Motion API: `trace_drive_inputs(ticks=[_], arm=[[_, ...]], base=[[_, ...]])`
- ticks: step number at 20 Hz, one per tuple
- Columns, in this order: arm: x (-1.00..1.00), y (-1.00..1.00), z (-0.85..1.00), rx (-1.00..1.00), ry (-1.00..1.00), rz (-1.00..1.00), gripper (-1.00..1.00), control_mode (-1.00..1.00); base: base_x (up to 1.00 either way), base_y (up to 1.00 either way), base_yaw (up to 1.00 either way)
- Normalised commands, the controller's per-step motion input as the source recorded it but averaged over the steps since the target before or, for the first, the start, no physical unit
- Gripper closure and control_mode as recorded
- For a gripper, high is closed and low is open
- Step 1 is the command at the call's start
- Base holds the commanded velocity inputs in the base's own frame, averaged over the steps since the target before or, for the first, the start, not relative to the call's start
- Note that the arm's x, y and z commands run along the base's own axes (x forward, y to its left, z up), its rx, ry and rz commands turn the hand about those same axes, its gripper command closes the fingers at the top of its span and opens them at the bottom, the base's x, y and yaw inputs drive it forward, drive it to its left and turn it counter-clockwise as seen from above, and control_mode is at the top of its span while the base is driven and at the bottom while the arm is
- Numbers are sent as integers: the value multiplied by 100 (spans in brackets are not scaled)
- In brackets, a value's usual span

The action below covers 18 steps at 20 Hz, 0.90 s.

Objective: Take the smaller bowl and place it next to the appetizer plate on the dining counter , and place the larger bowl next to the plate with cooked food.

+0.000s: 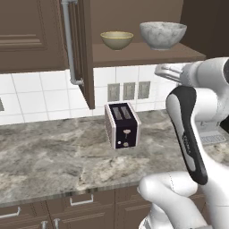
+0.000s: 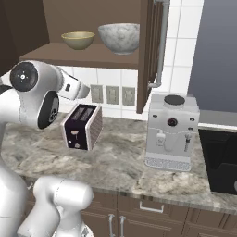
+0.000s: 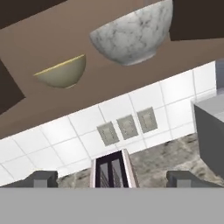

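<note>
I saw the gripper (image 3: 112,178) spread wide, empty; the smaller bowl (image 3: 62,72) sat far above its fingers (image 3: 42,178), left of the larger bowl (image 3: 131,37).

glossy tan smaller bowl (image 1: 116,39), marbled stone-look larger bowl (image 1: 163,34).

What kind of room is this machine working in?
A home kitchen, most likely, though computer-rendered: a toaster and a coffee machine stand on a marbled stone counter, with two bowls on an open cabinet shelf above.
</note>
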Motion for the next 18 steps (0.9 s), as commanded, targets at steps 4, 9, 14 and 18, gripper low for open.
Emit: trace_drive_inputs(ticks=[4,9,14,18], arm=[[0,-5,60,14,-4,-12,-100,-100],[-2,-5,50,4,0,-6,-100,-100],[-4,-10,22,1,0,-2,-100,-100],[0,-28,26,11,0,0,-100,-100]], base=[[0,0,0],[0,0,0],[0,0,0],[0,0,0]])
